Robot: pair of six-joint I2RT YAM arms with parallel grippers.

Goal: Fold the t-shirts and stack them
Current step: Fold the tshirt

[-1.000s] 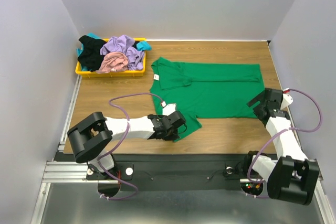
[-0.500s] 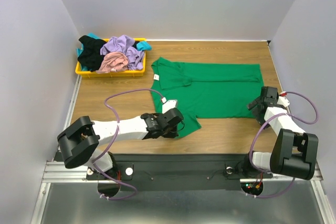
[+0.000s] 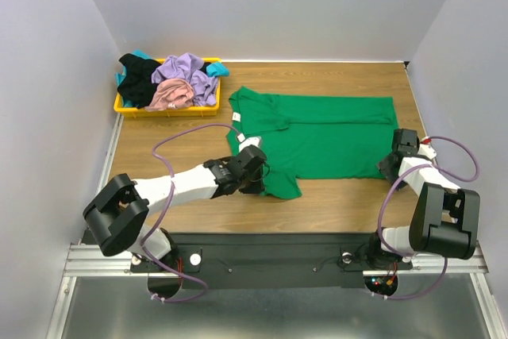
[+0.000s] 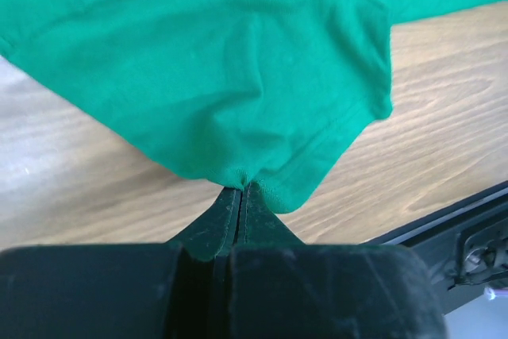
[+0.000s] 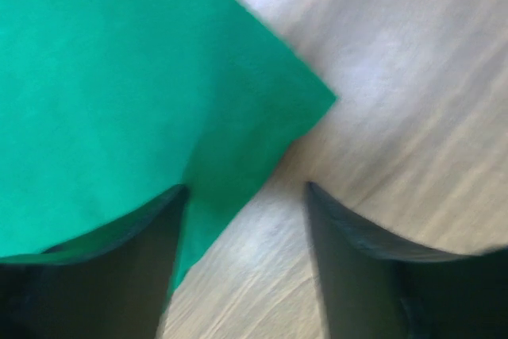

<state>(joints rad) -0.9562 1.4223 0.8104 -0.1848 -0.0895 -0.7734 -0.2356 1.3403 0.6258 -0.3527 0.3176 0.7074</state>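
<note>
T-shirt [image 3: 333,136] edge pinched in left pincer [image 4: 240,192], corner within right pincer [image 5: 246,188].

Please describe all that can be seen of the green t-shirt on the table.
The green t-shirt is bright, plain and looks like soft cotton, with a small white neck label. It lies spread mostly flat on the wooden table, neck to the left, hem to the right. The left arm's jaws are shut on its near sleeve's edge, which puckers there. The right arm's jaws stand open at its near hem corner.
</note>
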